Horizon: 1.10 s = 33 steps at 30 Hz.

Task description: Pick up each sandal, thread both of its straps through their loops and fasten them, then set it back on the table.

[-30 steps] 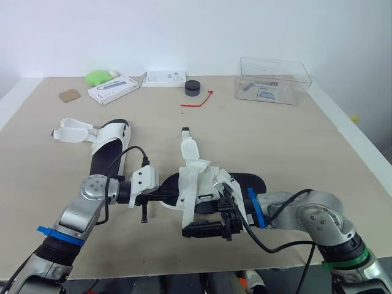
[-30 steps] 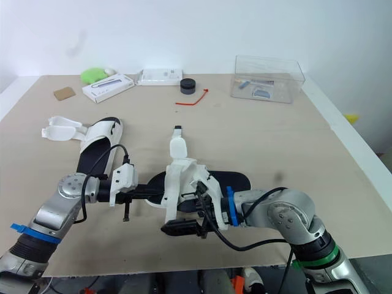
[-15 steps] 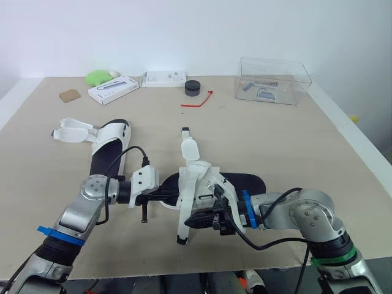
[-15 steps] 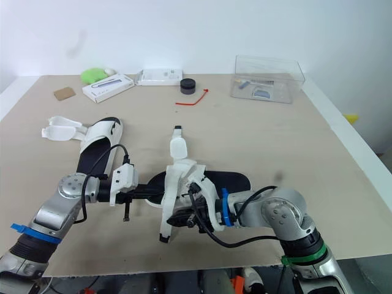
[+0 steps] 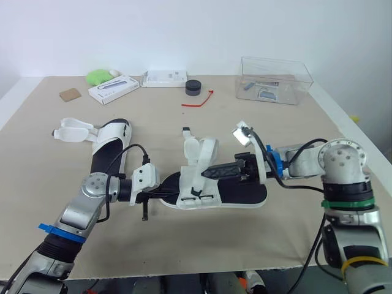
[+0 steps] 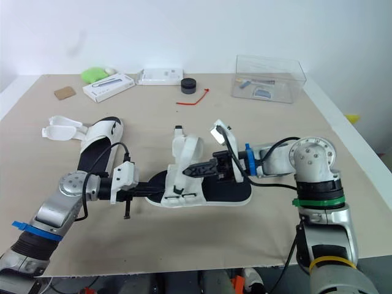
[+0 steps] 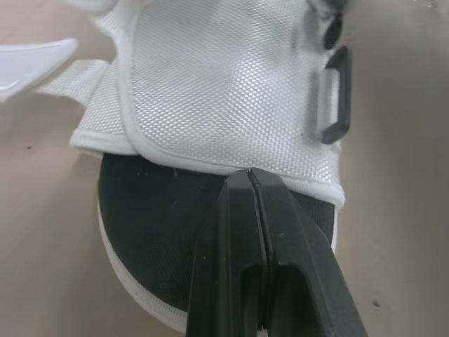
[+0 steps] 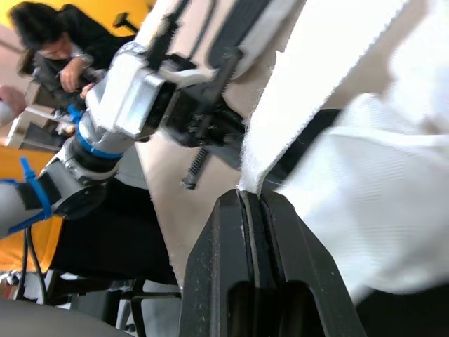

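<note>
Table [image 5: 299,127]: sandal strap [image 5: 207,152] in right tool [image 5: 204,174]

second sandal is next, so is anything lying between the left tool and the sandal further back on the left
Nothing visible does. Only bare table lies between the left tool, closed over one end of the near sandal, and the far sandal.

Left tool [image 7: 249,175], right tool [image 8: 249,194] (both closed)
</note>
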Each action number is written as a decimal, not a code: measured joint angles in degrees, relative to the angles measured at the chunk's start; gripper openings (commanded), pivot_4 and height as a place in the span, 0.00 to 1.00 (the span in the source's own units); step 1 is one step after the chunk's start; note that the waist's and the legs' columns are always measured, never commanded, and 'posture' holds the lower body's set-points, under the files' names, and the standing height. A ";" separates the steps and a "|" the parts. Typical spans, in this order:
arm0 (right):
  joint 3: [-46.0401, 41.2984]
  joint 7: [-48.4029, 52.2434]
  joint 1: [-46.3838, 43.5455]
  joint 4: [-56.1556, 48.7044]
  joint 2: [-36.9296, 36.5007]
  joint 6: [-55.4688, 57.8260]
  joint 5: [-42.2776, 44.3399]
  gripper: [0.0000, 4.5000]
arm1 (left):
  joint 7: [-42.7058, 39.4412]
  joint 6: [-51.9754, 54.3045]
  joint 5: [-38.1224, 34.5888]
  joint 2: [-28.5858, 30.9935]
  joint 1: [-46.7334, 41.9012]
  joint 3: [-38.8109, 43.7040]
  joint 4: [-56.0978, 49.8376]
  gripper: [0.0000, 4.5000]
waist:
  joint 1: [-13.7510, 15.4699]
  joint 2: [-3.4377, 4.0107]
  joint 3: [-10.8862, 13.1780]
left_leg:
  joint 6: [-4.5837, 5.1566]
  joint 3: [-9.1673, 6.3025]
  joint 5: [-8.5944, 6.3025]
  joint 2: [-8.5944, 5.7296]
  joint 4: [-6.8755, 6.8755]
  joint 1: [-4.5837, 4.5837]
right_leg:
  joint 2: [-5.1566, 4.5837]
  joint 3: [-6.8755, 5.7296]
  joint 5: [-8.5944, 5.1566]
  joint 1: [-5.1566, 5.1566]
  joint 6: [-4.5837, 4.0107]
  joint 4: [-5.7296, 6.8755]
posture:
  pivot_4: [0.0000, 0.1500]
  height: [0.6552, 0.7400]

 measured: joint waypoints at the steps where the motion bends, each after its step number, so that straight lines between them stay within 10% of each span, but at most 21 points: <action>1: 0.07 0.62 -0.35 0.72 -0.22 0.46 -0.63 0.02 | 0.00 -0.07 0.07 -0.07 -0.09 -0.03 0.14 0.00 | 0.00 0.00 0.00 | 0.03 0.00 -0.02 0.00 0.00 -0.02 | -0.01 0.00 0.00 -0.01 0.01 -0.01 | 1.00 1.00; 33: 8.59 5.38 -0.93 0.02 -2.61 2.06 -4.56 0.02 | 1.07 -0.56 0.81 -0.55 0.58 -0.06 -0.78 0.00 | -0.02 0.01 0.00 | 0.18 -0.05 -0.11 0.00 -0.04 -0.05 | -0.04 -0.01 0.00 -0.04 0.02 -0.04 | 1.00 1.00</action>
